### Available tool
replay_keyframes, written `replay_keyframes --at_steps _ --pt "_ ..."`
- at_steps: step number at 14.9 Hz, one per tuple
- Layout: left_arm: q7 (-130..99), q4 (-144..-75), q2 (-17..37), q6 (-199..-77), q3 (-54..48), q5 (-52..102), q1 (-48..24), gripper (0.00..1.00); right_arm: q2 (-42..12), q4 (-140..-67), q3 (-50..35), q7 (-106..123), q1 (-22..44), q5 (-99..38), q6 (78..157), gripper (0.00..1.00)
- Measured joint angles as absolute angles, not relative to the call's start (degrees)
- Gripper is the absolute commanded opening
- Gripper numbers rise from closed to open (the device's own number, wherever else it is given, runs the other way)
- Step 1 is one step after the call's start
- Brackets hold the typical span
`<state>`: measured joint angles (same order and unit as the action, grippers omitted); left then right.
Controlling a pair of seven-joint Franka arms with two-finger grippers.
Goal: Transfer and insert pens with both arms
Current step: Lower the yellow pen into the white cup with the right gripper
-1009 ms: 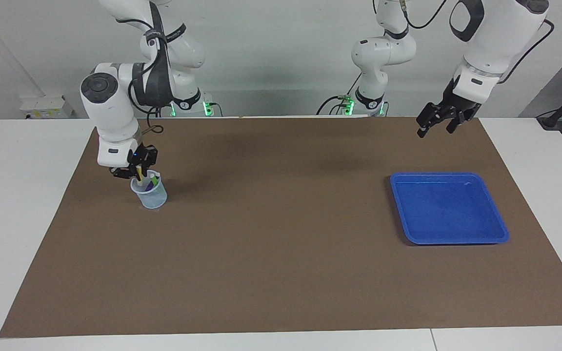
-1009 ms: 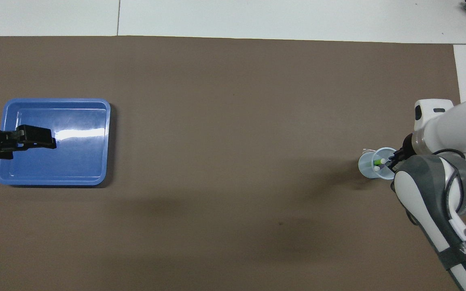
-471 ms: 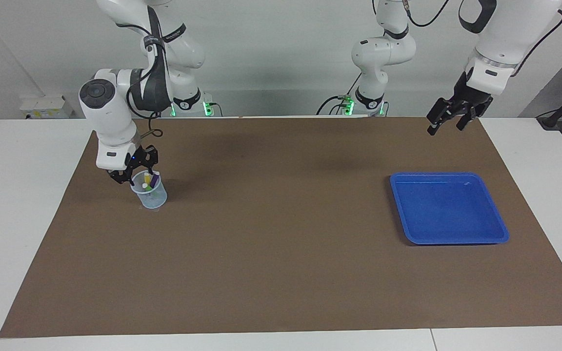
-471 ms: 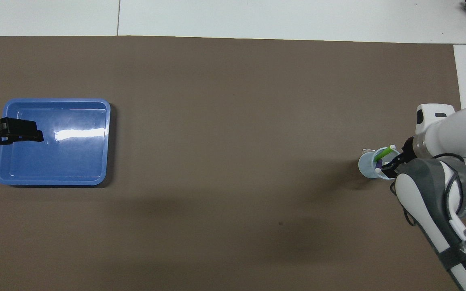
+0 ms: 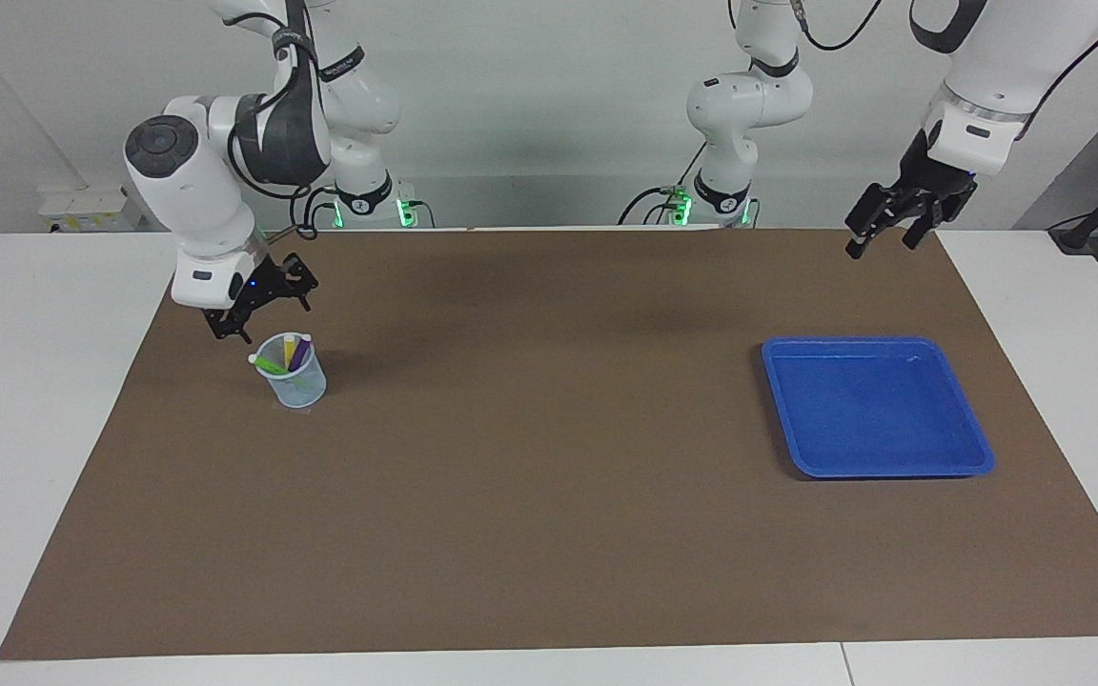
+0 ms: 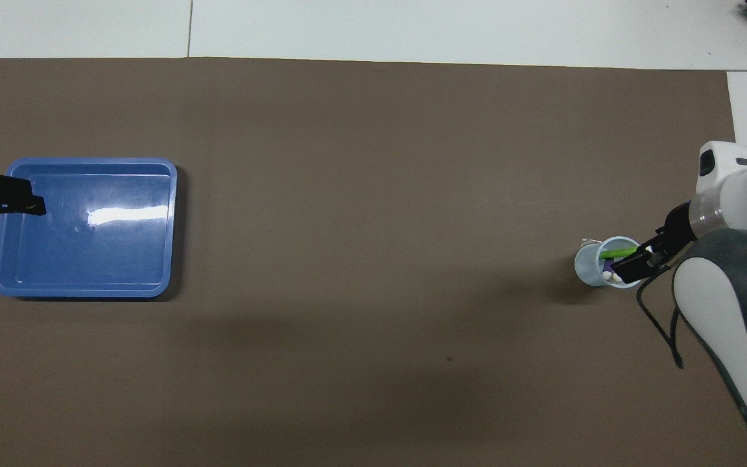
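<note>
A: What is the step now, and how to do it well?

B: I judge it is the last one. All three pens stand in the clear cup (image 5: 292, 378) at the right arm's end of the tabletop (image 5: 549, 534). The right gripper (image 5: 258, 303) is in the air just above the cup, toward the robots' edge of its rim. Its fingers (image 5: 304, 289) are spread open and hold nothing. To do it well, the arm should go straight up, so no finger catches a cap that stands out over the rim.

A: Where are the pens relative to those fingers?

B: Below them, not touching. The green pen (image 5: 270, 366) leans lowest, with its cap over the rim under the fingers. The yellow pen (image 5: 289, 349) and the purple pen (image 5: 299, 353) stand more upright, beside the fingers.

A: And the other arm?

B: The left gripper (image 5: 883, 222) waits high, well apart from the cup, over the blue tray (image 5: 878, 464), which has no pen in it. Its fingers are open too, with nothing between them.
</note>
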<state>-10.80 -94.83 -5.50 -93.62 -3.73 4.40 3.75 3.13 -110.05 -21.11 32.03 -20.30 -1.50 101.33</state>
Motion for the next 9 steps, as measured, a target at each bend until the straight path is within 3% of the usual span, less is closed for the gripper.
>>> replay_keyframes --at_steps 9 --pt "-10.7 -93.3 -2.7 -92.7 -2.2 3.2 -0.8 1.0 3.7 -97.5 -23.3 15.2 -20.0 -3.0 84.7 1.0"
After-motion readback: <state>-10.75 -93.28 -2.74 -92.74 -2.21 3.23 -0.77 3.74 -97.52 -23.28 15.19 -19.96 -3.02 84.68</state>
